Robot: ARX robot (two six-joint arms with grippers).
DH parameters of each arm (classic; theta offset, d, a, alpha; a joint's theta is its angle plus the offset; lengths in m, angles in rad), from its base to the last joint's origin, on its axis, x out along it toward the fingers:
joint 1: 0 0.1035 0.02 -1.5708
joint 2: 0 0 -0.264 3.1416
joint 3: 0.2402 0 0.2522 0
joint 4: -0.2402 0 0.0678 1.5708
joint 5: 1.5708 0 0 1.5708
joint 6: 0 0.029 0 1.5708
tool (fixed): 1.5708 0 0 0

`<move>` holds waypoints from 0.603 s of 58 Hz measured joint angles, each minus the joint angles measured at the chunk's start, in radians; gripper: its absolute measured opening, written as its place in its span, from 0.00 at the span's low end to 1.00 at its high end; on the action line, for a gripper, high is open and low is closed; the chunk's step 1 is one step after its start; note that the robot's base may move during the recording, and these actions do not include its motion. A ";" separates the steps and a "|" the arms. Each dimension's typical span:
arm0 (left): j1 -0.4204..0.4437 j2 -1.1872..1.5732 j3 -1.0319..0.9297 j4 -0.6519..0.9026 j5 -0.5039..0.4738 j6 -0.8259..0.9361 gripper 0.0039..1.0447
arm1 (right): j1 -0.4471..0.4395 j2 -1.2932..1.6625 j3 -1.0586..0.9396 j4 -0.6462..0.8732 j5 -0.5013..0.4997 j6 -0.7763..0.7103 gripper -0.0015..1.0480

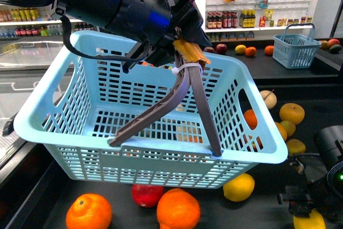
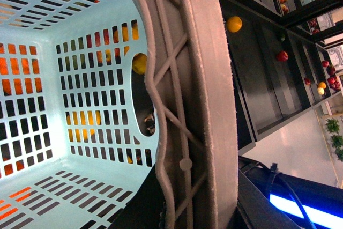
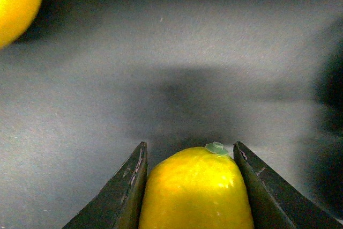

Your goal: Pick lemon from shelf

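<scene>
Right claw clamped on a lemon at the lower right; left claw gripping a basket handle.

Nearest, at the lower right of the front view, the right gripper (image 3: 189, 148) has its two dark fingers pressed against both sides of the small bright yellow oval lemon (image 3: 195, 191), with the matte black shelf tray (image 3: 161, 68) beneath. Along the bottom edge lie two round deep-orange oranges (image 1: 89, 212), a red apple (image 1: 147, 194) and a second yellow fruit (image 1: 239, 187). Above them, filling the centre, hangs the light blue slotted plastic basket (image 1: 48, 111), its grey-brown handle (image 1: 155, 113) grasped at upper centre by the left gripper (image 1: 187, 52). At the far upper right are a small blue basket (image 1: 293, 49) and white store shelving (image 1: 236, 20).
</scene>
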 joint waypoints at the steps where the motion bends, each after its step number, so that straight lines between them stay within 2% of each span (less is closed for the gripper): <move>1: 0.000 0.000 0.000 0.000 0.000 0.000 0.16 | -0.001 -0.006 -0.001 0.000 0.000 0.000 0.41; 13: 0.000 0.000 0.000 0.000 0.000 0.000 0.16 | -0.015 -0.137 -0.016 0.008 0.013 0.016 0.41; 23: 0.000 0.000 0.000 0.000 0.000 0.000 0.16 | -0.027 -0.365 0.040 -0.015 0.003 0.108 0.41; 35: 0.000 0.000 0.000 0.000 0.000 0.000 0.16 | 0.048 -0.497 0.161 -0.079 -0.017 0.187 0.41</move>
